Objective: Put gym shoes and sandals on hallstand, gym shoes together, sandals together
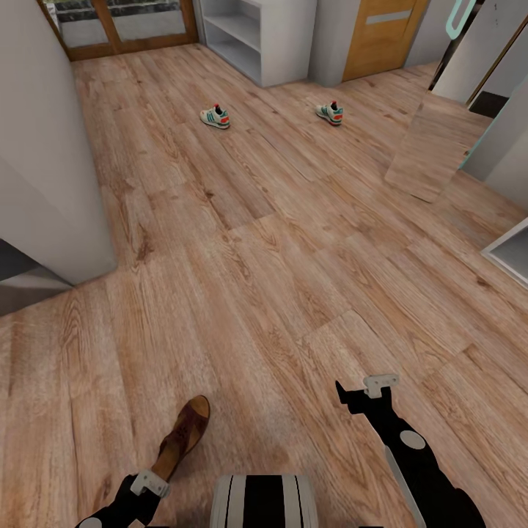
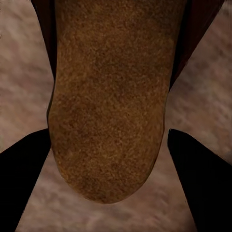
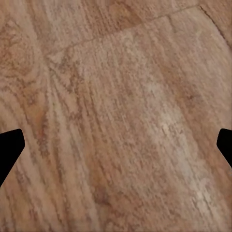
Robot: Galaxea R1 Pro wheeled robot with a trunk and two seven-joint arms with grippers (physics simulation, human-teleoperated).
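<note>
Two gym shoes (image 1: 215,116) (image 1: 331,113) apart; one sandal (image 1: 182,436) near left gripper (image 2: 108,145).

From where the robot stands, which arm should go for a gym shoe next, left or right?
Probably the right. The right gripper is open over bare corridor floor, carrying nothing. The left gripper already has a brown sandal between its fingers. Both gym shoes lie far ahead, so the robot must drive closer first.

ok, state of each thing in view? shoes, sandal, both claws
Left gym shoe: upright on floor, not racked.
Right gym shoe: upright on floor, apart from the other.
Sandal: in left claw, sole between its fingers.
Right claw: open, empty.
Hallstand: shelves bare.
</note>
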